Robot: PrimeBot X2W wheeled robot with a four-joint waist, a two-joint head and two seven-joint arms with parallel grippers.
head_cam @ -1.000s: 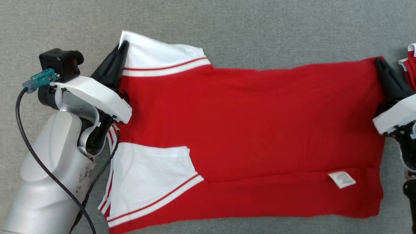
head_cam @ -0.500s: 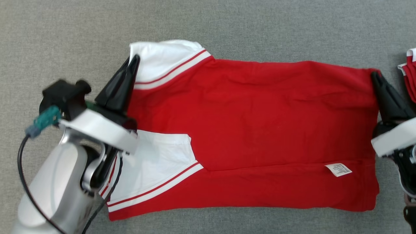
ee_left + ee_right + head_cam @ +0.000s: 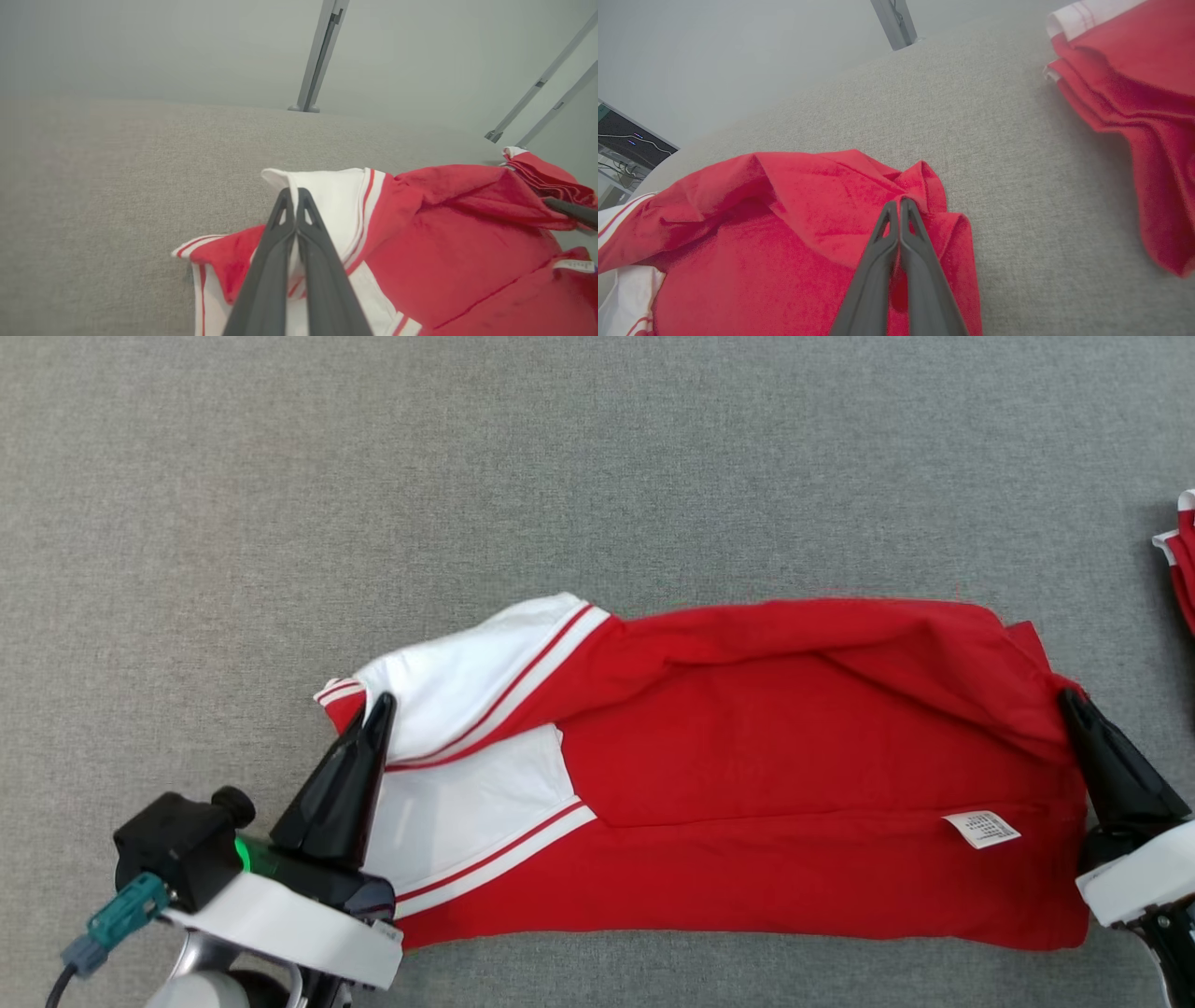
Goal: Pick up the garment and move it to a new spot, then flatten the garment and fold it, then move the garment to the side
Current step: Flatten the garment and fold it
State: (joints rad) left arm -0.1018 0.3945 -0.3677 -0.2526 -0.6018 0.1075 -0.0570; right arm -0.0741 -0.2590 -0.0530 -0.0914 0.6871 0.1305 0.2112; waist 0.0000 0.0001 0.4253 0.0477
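The garment (image 3: 747, 747) is a red shirt with white, red-striped sleeves, lying lengthwise across the grey table with its far long edge lifted and curling toward me. My left gripper (image 3: 381, 702) is shut on the garment's white sleeve corner (image 3: 322, 196) at the left end. My right gripper (image 3: 1066, 696) is shut on the garment's red hem corner (image 3: 924, 186) at the right end. A white care label (image 3: 980, 828) shows on the lower layer near the right end.
The grey felt table (image 3: 597, 476) stretches wide beyond the garment. A stack of folded red and white clothes (image 3: 1181, 560) lies at the right edge, close to my right gripper (image 3: 901, 203). Metal frame posts (image 3: 320, 56) stand past the table's far edge.
Both grippers have pulled the garment's far edge toward me, over the lower half. The far fold has dropped from high in the view to the middle.
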